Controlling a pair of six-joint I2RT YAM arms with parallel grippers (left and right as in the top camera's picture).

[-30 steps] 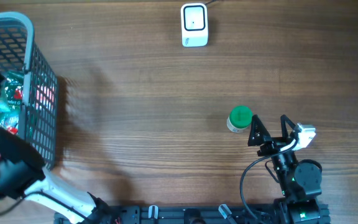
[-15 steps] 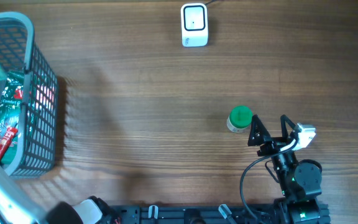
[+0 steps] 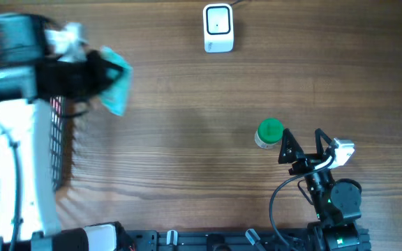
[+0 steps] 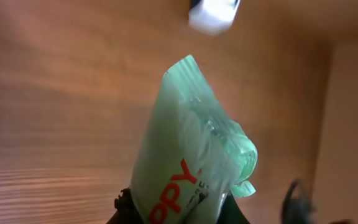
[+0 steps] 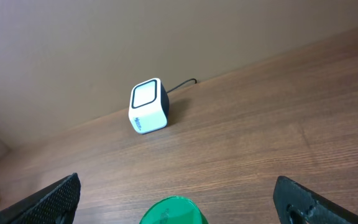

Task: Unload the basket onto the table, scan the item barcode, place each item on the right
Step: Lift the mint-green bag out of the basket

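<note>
A pale green packet (image 3: 116, 87) with red lettering hangs in the air just right of the basket, and my left gripper (image 3: 96, 75) is shut on its lower end. In the left wrist view the packet (image 4: 191, 155) fills the middle, its crimped top pointing toward the white scanner (image 4: 213, 14); no barcode shows. The scanner (image 3: 218, 28) stands at the table's far edge, and the right wrist view shows its window (image 5: 148, 107). My right gripper (image 3: 304, 141) rests open at the near right, with nothing between its fingers.
A grey wire basket (image 3: 60, 139) with more packets stands at the left edge, partly hidden by my left arm. A green-lidded jar (image 3: 269, 132) sits just left of my right gripper, its lid (image 5: 173, 214) low between the open fingers.
My left arm has risen out of the basket and swung right, carrying the green packet over the basket's right side. The right arm and the jar have not moved.
</note>
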